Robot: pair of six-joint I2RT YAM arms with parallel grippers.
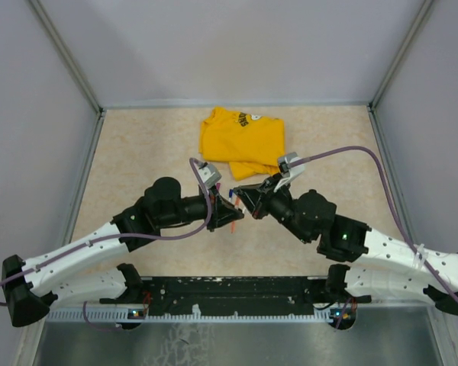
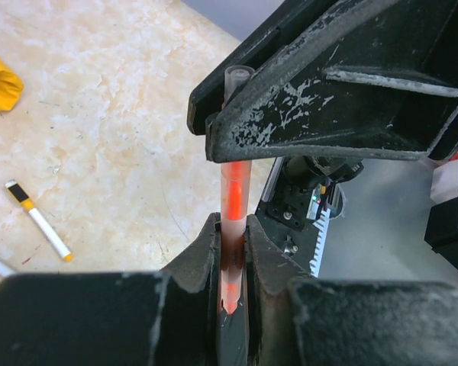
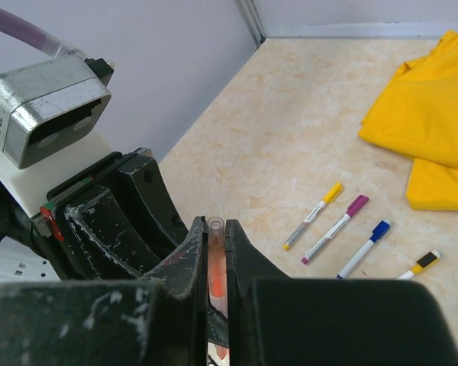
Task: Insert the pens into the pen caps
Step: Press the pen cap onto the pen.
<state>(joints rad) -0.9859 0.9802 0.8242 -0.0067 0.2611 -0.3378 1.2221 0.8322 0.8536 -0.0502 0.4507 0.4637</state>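
Observation:
My two grippers meet tip to tip above the middle of the table, the left gripper (image 1: 230, 219) and the right gripper (image 1: 243, 200). Both are shut on one translucent orange-red pen (image 2: 234, 191). In the left wrist view its pointed orange end sits deep between my left gripper's (image 2: 230, 225) jaws. The tube then runs up behind a right finger (image 2: 313, 114). In the right wrist view my right gripper (image 3: 214, 223) clamps the tube (image 3: 215, 263), whose open round end shows at the fingertips. The fingers hide any cap on it. No loose pen caps show.
Capped pens lie on the beige table: a yellow pen (image 3: 313, 216), a magenta pen (image 3: 336, 229), a blue pen (image 3: 364, 248) and a black-and-yellow one (image 3: 420, 264), also seen as a black-and-yellow pen (image 2: 40, 223). A folded yellow T-shirt (image 1: 240, 141) lies behind. Grey walls enclose the table.

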